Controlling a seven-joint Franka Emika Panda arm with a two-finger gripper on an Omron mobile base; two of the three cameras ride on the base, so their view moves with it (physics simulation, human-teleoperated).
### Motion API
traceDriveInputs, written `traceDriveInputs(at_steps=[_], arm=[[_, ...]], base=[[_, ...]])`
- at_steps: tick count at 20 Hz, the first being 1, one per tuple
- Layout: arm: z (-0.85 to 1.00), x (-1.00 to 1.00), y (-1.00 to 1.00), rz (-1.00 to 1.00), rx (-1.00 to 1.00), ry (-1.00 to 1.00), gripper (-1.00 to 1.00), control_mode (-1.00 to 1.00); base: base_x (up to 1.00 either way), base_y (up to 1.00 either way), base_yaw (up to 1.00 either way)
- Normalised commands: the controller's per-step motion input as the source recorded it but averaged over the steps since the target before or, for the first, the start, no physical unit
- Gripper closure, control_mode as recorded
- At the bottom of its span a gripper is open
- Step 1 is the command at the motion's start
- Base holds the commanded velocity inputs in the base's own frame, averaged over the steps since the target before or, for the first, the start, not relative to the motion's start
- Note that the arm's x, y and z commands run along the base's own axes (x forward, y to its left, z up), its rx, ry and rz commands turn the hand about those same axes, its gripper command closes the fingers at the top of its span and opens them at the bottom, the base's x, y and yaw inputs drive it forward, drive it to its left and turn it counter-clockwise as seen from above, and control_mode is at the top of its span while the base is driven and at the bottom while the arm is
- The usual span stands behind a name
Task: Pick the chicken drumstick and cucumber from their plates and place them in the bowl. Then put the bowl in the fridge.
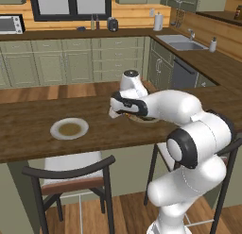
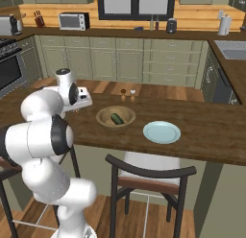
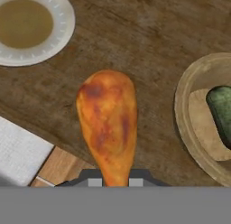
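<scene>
The chicken drumstick is held by its narrow end in the clenched gripper, its broad, browned end pointing away from the fingers; in the hand view it is seen hanging above the dark wooden counter, apart from the bowl and not yet over its rim; the bowl, light-brown and thick-rimmed, rests on the counter, and the cucumber is seen lying inside it, dark green against the pale bottom; in the right base view the cucumber is shown in the middle of the bowl, with the hand of the arm just beside the bowl on the side away from the pale blue-grey plate; that plate is set near the bowl on the same counter; a second plate with a brownish middle is seen on the counter, well apart from the bowl on its other side, and appears at the upper corner of the hand view; two small shakers stand on the counter behind the bowl.
</scene>
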Motion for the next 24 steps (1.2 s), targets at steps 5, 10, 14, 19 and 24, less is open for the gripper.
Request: traceDriveInputs(at_steps=[5, 10, 14, 19, 24], arm=[[0.18, 0.29, -1.00, -0.01, 0.06, 0.07, 1.00, -1.00], [-0.16, 0.45, -0.80, 0.00, 0.01, 0.06, 1.00, -1.00], [-0.41, 0.58, -0.35, 0.00, 0.00, 0.04, 1.00, -1.00], [-0.51, 0.22, 0.00, 0.00, 0.00, 0.07, 1.00, -1.00], [-0.35, 0.08, 0.00, 0.00, 0.01, 0.12, 1.00, -1.00]], base=[[0.00, 0.00, 0.00], [0.00, 0.00, 0.00], [0.00, 0.00, 0.00], [0.00, 0.00, 0.00], [0.00, 0.00, 0.00]])
